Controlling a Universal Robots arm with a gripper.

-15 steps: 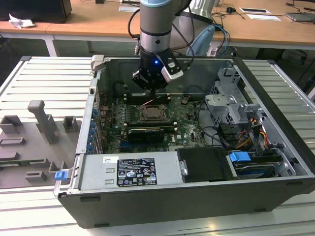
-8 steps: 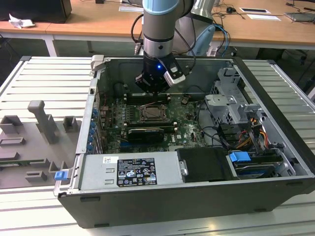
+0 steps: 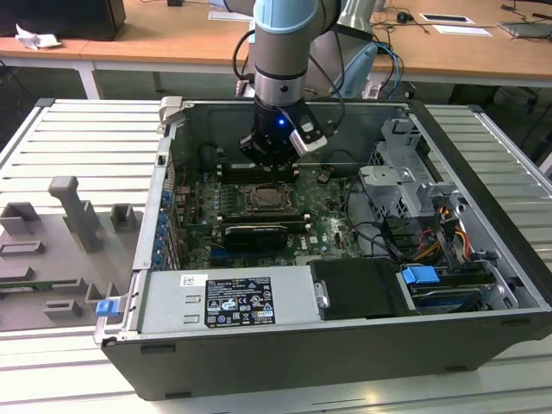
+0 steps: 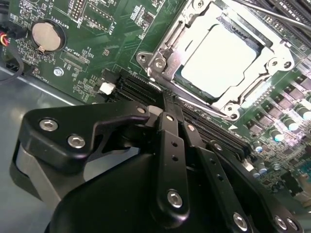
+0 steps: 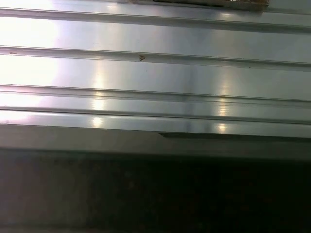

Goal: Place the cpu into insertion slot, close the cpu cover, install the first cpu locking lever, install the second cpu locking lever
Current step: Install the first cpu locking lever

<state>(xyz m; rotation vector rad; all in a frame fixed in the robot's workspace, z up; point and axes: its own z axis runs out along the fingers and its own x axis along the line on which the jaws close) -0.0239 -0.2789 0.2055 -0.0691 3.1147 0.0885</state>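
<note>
1. Hovering inside an open dark grey computer case (image 3: 302, 366), the black two-fingered gripper (image 3: 274, 153) hangs from the arm just above the green circuit board (image 3: 323, 216), near the socket.
2. You will find the cpu (image 4: 221, 58), a flat square chip with a pale silver face, lying level in the insertion slot (image 4: 232, 112), a square socket with a silvery metal rim on the board.
3. The cpu cover (image 4: 170, 48), a thin silvery frame with a square window, appears to lie down around the chip. Its edges seem to bear on the chip's border, probably to press it onto the contacts.
4. In the second wrist view, the gripper's black finger bars run side by side and meet near a corner of the socket. The claw looks closed, with nothing between the fingers.
5. Whether either locking lever is latched cannot be told.
6. For writing, a black label with white print (image 3: 237, 302) sits on the silver power supply box, and white lettering marks the board beside a round silver coin cell (image 4: 46, 36).
7. The first wrist view faces a ribbed aluminium surface (image 5: 146, 73).
</note>
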